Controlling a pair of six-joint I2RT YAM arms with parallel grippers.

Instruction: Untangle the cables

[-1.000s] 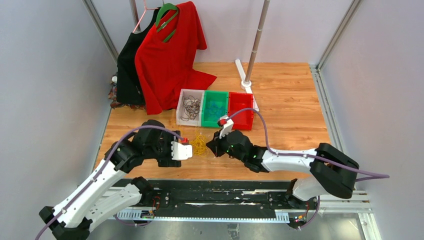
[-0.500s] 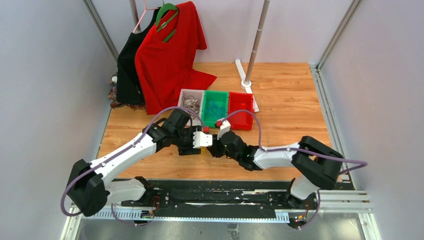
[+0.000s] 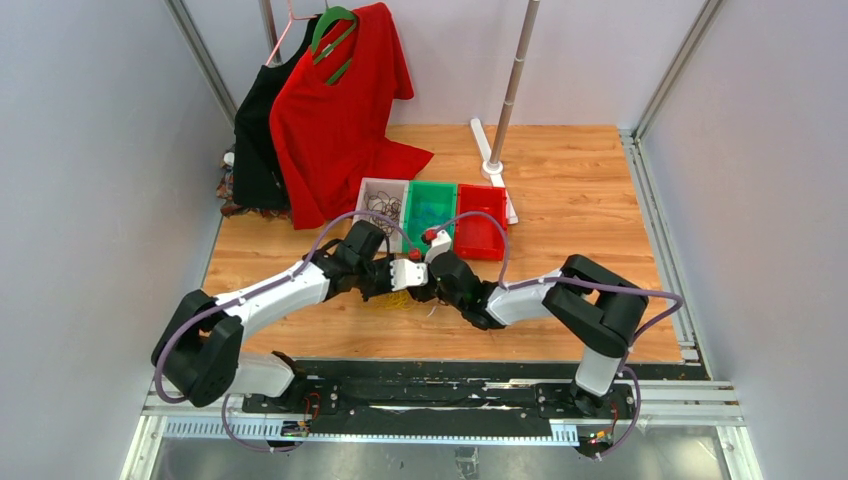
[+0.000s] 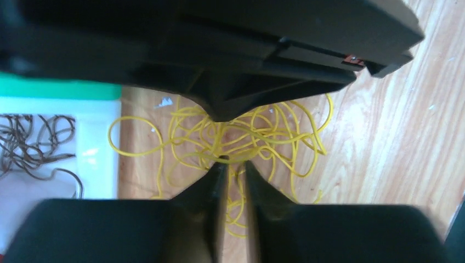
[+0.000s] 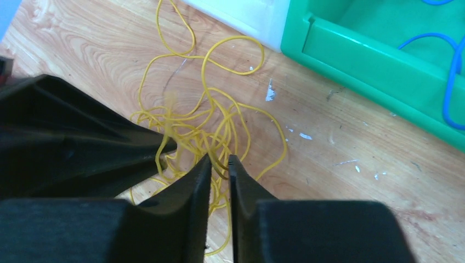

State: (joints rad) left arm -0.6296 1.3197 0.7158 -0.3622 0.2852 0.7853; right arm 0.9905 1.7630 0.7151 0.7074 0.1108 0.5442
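We found the cable tangle (image 4: pixel 249 131) on the table (image 3: pixel 570 180), just in front of the left bin (image 3: pixel 383 182) and middle bin (image 3: pixel 431 184). The left gripper (image 4: pixel 231 164) and right gripper (image 5: pixel 217 160) met over it from opposite sides. Loose cables (image 4: pixel 33 137) lay inside the left bin.

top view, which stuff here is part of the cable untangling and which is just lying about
Part of the job: yellow cables, brown cables in the white bin, blue cable in the green bin, probably the red bin, left gripper, right gripper.

Just lying about: red shirt, black garment, pole stand.
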